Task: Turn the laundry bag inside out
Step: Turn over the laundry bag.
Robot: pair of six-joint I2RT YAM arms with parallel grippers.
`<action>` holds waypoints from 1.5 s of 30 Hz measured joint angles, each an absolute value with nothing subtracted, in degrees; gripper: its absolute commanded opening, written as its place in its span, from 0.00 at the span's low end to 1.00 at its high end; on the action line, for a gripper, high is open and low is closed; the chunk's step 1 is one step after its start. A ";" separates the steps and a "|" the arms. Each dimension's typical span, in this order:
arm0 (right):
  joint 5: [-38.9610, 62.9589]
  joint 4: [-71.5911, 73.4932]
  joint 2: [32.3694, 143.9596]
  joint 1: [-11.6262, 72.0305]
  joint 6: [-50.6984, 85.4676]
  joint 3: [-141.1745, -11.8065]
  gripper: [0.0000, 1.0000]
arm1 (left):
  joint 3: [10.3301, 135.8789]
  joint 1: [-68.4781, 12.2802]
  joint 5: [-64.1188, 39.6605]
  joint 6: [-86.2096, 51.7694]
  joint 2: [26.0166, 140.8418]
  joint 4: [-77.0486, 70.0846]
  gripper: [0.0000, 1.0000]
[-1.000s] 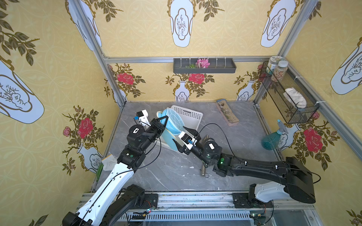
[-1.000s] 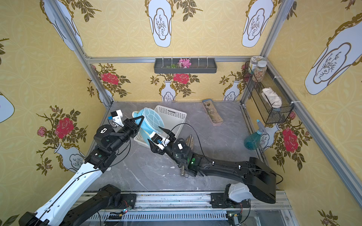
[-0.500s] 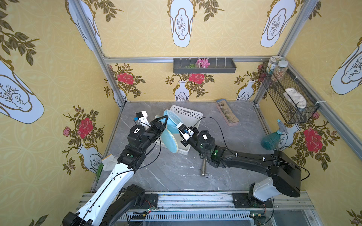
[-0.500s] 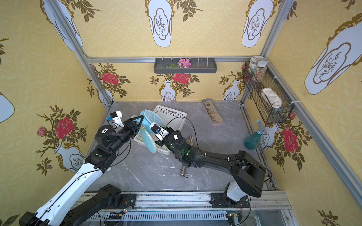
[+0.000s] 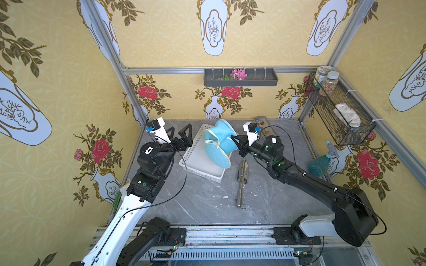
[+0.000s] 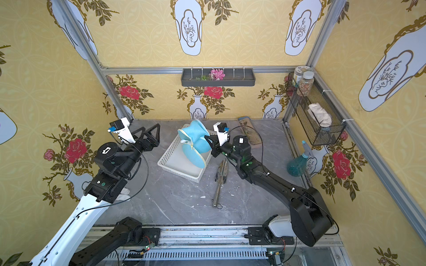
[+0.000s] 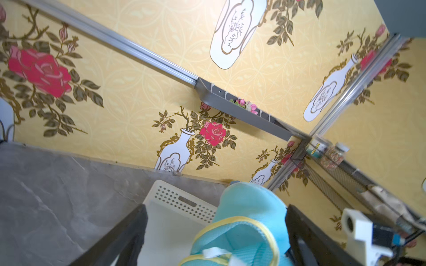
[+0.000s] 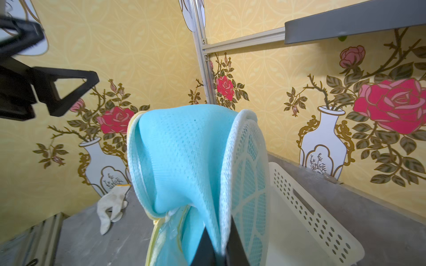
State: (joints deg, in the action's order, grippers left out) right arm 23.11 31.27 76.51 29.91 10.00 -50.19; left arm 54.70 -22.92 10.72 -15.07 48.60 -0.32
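Two tools: right tool [image 5: 233, 139] clamped on laundry bag [image 5: 220, 144], aloft over white basket [image 5: 200, 171]; left tool [image 5: 190, 134] agape, empty, beside basket. Advise: catch yellow rim [image 7: 232, 218], peel outward gently, right pinch firm.

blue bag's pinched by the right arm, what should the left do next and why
Probably bring the open left gripper across to the yellow trim of the laundry bag and close on it: the right gripper alone pinches the bag, raised off the table, and the left jaws stand clear of it.
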 measured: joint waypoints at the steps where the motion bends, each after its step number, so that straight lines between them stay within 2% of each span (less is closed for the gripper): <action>1: 24.97 31.05 75.92 28.95 11.00 -50.22 0.00 | 54.48 -22.94 9.80 -12.45 48.58 -0.12 0.95; 11: 41.34 20.56 70.32 25.71 14.74 -53.76 0.00 | 48.23 -22.94 -7.16 9.19 47.51 1.74 1.00; 21: 46.41 14.76 71.37 26.87 14.55 -56.66 0.00 | 49.17 -23.05 -16.69 13.08 51.55 0.32 1.00; 26: 49.54 12.40 72.36 28.58 12.88 -58.46 0.00 | 49.21 -23.11 -15.99 14.17 52.75 -0.60 1.00; 34: 56.60 -0.16 75.13 28.86 1.32 -64.58 0.00 | 54.65 -23.03 -14.48 23.27 57.28 3.38 1.00; 40: 59.79 -12.97 77.76 28.93 -10.44 -70.15 0.00 | 57.71 -21.21 -24.27 32.12 59.86 12.03 0.98; 45: 61.63 -20.23 78.41 28.93 -17.50 -72.20 0.00 | 59.31 -20.21 -34.33 38.33 62.08 19.62 0.88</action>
State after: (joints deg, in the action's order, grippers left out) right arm 61.63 -20.23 78.41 28.93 -17.50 -72.20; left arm 59.31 -20.21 -34.33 38.33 62.08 19.62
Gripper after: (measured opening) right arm 0.085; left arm 0.931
